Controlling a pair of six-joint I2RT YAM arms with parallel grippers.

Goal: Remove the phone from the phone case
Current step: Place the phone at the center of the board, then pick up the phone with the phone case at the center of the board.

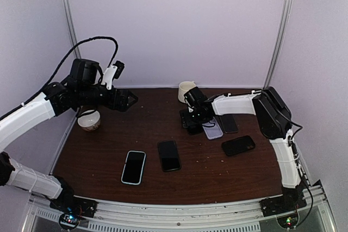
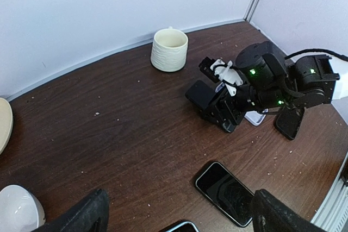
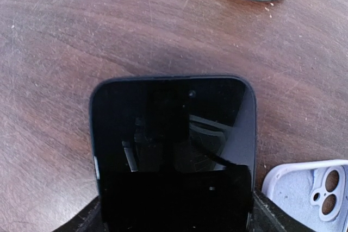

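The right gripper's [image 1: 191, 126] fingers [image 3: 89, 222] were opening around the long edges of the phone [image 3: 171, 145], which was out of its case with its dark screen up, on the table [image 2: 109, 123]. The empty lilac phone case [image 3: 307, 191] lay just beside the phone's lower right corner, inner side up and two camera holes showing. Bare wood ran from the phone's top edge to a cream mug [image 2: 169, 50] near the back wall.

The left gripper [image 1: 129, 100] hung high over the left side, fingers [image 2: 81, 215] spread wide around nothing, well apart from the other arm, with bare table below.

Counted:
- one mug
- one white bowl [image 1: 89, 120] by the left edge
- one blue-cased handset [image 1: 134, 167]
- one black handset [image 1: 169, 155] near it
- another black handset [image 1: 238, 145] to the right
- one dark slab [image 1: 229, 123] touching the lilac case, phone or case unclear
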